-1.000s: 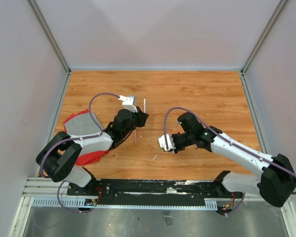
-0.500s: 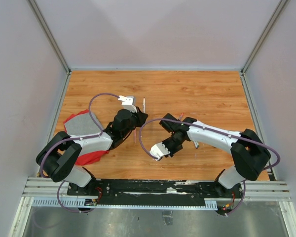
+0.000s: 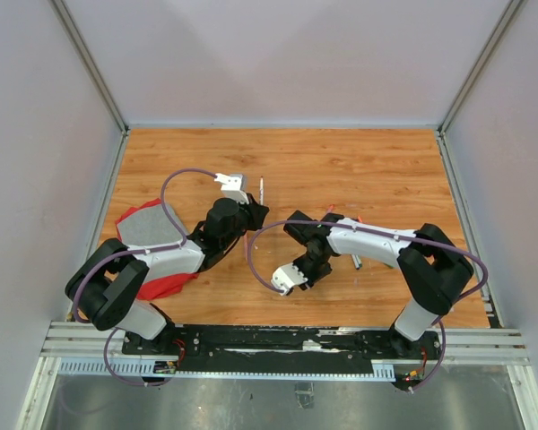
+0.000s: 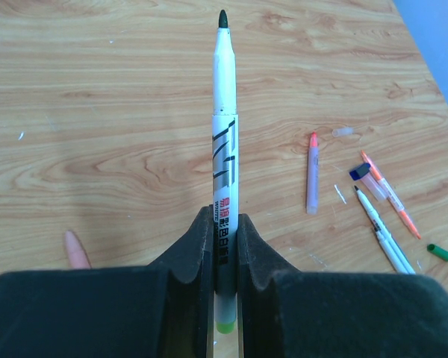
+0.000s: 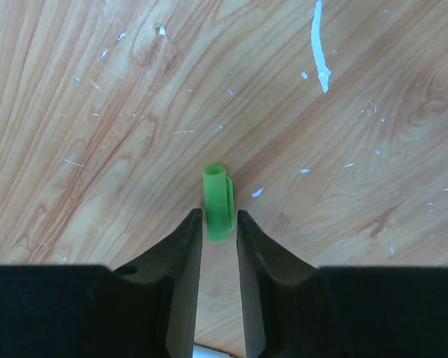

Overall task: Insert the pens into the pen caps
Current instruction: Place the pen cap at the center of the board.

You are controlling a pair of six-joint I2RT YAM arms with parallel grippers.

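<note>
Pen in the left gripper, green cap at the right one.
We see the left gripper [image 4: 224, 224] clamped on a white pen [image 4: 225, 142] with black lettering, a dark tip and a green back end, held over the middle of the wooden table [image 4: 97, 112]. The right gripper [image 5: 219, 218] has its fingers narrowly apart around a short green cap [image 5: 217, 198]; we cannot tell whether they pinch it.

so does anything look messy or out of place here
nothing looks broken. loose pens and caps lie scattered at odd angles on the table, whose wood carries white scuff marks. the left claw holds its pen straight.
</note>
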